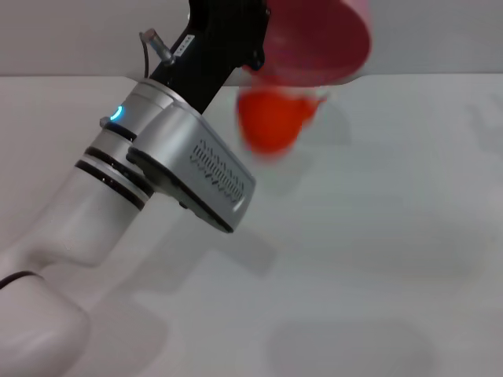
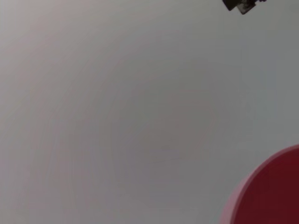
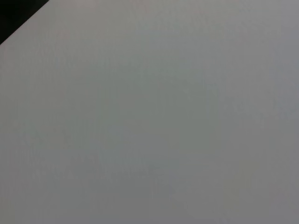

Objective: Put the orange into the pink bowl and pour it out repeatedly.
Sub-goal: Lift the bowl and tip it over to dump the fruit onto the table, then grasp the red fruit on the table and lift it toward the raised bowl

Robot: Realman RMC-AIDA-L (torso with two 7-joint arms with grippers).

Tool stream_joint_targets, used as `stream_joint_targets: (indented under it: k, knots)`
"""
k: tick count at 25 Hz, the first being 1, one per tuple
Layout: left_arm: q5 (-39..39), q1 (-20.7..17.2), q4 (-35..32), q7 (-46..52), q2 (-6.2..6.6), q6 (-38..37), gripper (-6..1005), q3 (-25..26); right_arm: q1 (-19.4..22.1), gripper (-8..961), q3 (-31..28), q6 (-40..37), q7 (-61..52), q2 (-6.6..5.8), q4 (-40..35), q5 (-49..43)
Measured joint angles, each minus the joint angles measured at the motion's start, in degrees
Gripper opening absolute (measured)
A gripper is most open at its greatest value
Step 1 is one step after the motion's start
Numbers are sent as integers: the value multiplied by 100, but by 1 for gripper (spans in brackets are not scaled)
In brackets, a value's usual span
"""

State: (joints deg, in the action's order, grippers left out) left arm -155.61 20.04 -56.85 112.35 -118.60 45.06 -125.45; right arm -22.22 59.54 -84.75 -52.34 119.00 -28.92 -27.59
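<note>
Orange (image 1: 269, 122), blurred, just below tilted pink bowl (image 1: 318, 39) held aloft by left end effector (image 1: 255, 55); finger opening not discernible; above white worktop (image 1: 377, 236).

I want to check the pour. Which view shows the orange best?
The head view. There the orange appears as a blurred red-orange shape just below the tipped pink bowl, which the left arm holds up above the table. The left wrist view shows only part of the bowl; the right wrist view shows bare surface.
</note>
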Motion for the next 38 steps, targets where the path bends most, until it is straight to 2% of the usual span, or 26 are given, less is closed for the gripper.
stream_joint_targets:
  k: [9,12,15,17,18,19,21,23,24,25,26,28,29,30,31,32,33,34,36,37,38]
  knots:
    - [71,-30,13,62,-5,-10,42,-19,3,602,71,-20,-70,10,2,0]
    - [192,22,32,382,15,-22,42,-5,10,601,82,-20,-72,9,1,-1]
    - [274,191,-22,1661,40,-607,42,274,30,601,81,-21,-74,9,2,-1]
    - [274,191,-22,1661,40,-607,42,274,49,601,80,-21,-74,9,9,-1]
    - [275,269,-44,1982,44,-901,42,398,62,601,81,-22,-74,7,12,-1]
    - [279,527,-71,2751,59,-1784,42,697,72,601,80,-22,-74,5,15,-1]
    - [279,658,-86,3059,61,-2283,42,828,92,601,64,-24,-74,-4,44,-1]
    - [279,658,-86,3059,61,-2283,42,828,95,601,54,-25,-74,-6,59,-1]
    - [296,1008,-195,3614,64,-3570,42,1227,96,601,50,-25,-74,-7,71,-1]
    - [296,1008,-195,3614,64,-3570,42,1227,96,601,47,-24,-69,-8,76,-3]
    - [306,1089,-227,3699,64,-3887,42,1337,97,601,47,-17,-62,-10,77,-11]
    - [306,1089,-227,3699,64,-3887,42,1337,102,601,51,2,-51,-14,79,-31]
    - [330,1241,-290,3819,61,-4507,42,1549,104,601,58,13,-49,-16,80,-41]
    - [669,1661,-500,3829,54,-6180,42,2239,104,601,64,20,-48,-18,80,-48]
    - [746,1770,-528,3771,57,-6573,42,2438,104,601,73,30,-45,-22,97,-66]
    - [746,1770,-528,3771,57,-6573,42,2438,104,601,73,30,-45,-22,97,-66]
    - [845,1940,-556,3678,60,-7158,42,2749,102,601,77,33,-44,-23,114,-87]
    - [913,2326,-445,3407,60,-8283,42,3425,93,601,76,35,-43,-28,132,-122]
    - [916,2704,-182,3099,60,-9151,42,4154,57,601,78,52,-43,-36,160,-263]
    - [916,2704,-182,3099,60,-9151,42,4154,47,601,76,77,-44,-41,160,-350]
    - [910,2965,38,2767,78,-9843,42,4876,38,601,77,101,-44,-42,153,-428]
